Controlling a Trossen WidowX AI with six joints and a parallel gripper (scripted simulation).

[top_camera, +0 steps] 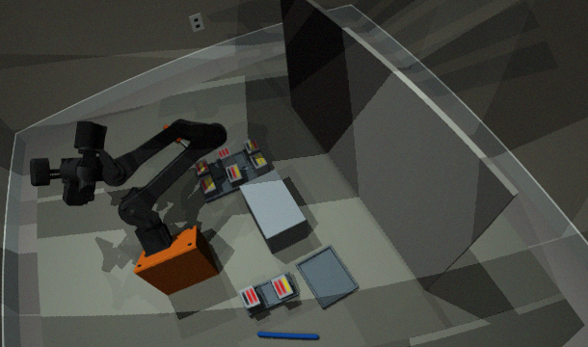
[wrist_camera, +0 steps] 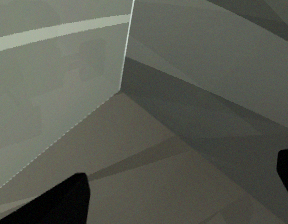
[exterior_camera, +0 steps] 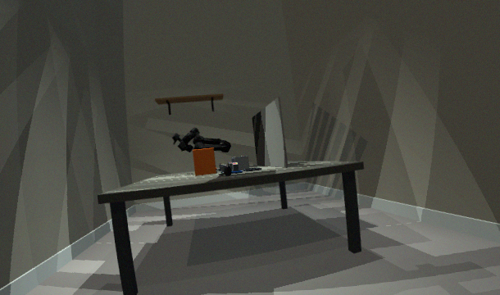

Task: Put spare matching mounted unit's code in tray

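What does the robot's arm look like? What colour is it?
The arm is all black, made of long chunky links joined by round knuckles. It stands on a bright orange box. At the end sits a blocky black gripper with round knobs sticking out. Its two dark fingers look smooth and plain.
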